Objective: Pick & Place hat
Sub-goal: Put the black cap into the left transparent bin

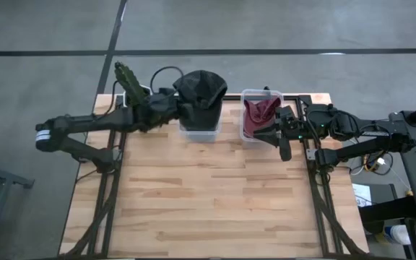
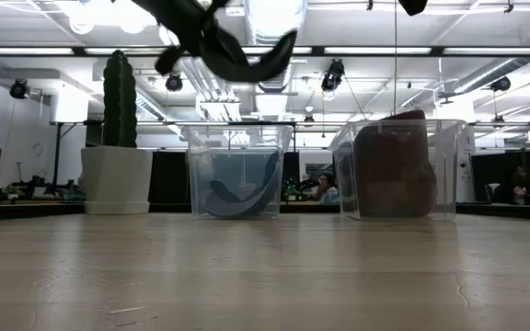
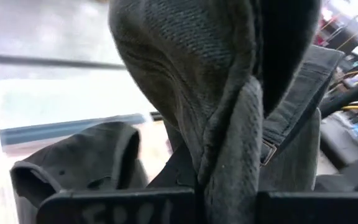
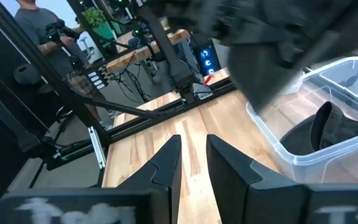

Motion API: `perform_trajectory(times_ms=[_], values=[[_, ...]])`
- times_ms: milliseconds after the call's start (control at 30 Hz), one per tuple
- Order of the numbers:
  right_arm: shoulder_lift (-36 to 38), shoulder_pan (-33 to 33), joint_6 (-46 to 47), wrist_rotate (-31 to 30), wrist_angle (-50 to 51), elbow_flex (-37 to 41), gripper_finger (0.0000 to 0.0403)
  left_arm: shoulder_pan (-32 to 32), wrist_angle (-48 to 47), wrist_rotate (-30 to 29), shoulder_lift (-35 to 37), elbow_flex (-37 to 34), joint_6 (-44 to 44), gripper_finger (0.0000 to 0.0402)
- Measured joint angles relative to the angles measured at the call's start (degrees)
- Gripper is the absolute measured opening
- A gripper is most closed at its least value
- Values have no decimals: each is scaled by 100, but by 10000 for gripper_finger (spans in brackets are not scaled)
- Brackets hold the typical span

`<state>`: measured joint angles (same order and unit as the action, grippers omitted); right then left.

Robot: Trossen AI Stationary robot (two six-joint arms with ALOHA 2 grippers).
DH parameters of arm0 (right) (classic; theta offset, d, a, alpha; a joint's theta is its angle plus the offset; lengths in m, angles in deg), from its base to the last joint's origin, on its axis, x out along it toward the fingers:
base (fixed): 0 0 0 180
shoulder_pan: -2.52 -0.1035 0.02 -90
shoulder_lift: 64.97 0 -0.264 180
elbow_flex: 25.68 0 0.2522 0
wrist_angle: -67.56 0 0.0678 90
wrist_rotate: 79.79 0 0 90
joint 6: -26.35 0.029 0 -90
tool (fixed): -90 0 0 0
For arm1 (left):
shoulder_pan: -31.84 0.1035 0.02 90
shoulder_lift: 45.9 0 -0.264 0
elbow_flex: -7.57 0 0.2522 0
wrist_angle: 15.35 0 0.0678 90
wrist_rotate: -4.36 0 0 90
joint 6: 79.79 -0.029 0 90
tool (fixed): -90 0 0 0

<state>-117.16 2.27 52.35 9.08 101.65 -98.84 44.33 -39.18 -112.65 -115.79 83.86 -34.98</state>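
Observation:
A dark grey hat (image 1: 201, 89) hangs in my left gripper (image 3: 225, 193), which is shut on it above the left clear bin (image 1: 198, 128). The low view shows that hat (image 2: 221, 44) well above the bin (image 2: 239, 170), where another dark hat (image 2: 237, 195) lies on the bin's floor. The right clear bin (image 1: 261, 97) holds a maroon hat (image 1: 257, 115), also seen in the low view (image 2: 394, 165). My right gripper (image 4: 194, 143) hovers beside the right bin over the table, fingers slightly apart and holding nothing. My left gripper pinches a bunched fold of the dark hat's fabric (image 3: 229, 143) between its two fingers; several layers run down between them. The hat is lifted clear, its crown (image 3: 179, 56) bulging beyond the fingers over the left bin's opening.
A cactus in a white pot (image 1: 126, 78) stands at the table's far left corner, behind my left arm. Both bins sit along the far edge. The wooden tabletop (image 1: 208, 195) stretches toward the near edge. People and desks show in the room beyond.

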Motion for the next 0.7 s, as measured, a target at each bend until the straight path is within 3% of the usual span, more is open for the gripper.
perform_trajectory(times_ms=[333, 533, 700], values=[[47, 0, 12, -24, 15, 21, 65, 1580, 62, 1381, -1083, -2, 500, 2], [47, 0, 13, -35, 20, 28, 63, 1755, 62, 1854, -1500, -4, 766, 12], [47, 0, 13, -39, 20, 33, 66, 1749, 59, 1860, -1586, -4, 769, 25]])
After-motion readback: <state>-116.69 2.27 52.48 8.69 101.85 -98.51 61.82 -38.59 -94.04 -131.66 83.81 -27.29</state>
